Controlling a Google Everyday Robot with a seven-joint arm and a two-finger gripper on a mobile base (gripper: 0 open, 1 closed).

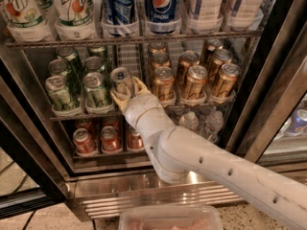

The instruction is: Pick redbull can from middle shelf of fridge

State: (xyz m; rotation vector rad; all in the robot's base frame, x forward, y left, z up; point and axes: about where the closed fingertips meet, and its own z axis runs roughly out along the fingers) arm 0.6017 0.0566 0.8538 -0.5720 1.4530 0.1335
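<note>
The redbull can (121,78), slim with a silver top, stands at the front of the middle shelf (86,115), a wire rack, between the green cans (96,87) and the gold cans (164,83). My gripper (128,91) reaches into the fridge (144,186) from the lower right. It is at the can's lower body with one finger on each side, closed on it. The can stands upright on the rack.
7up and Pepsi bottles (160,6) stand on the rack above. Red cans (84,140) and water bottles (211,121) are on the rack below. Dark door edges frame both sides (268,80). A clear plastic bin (170,218) sits at the bottom edge.
</note>
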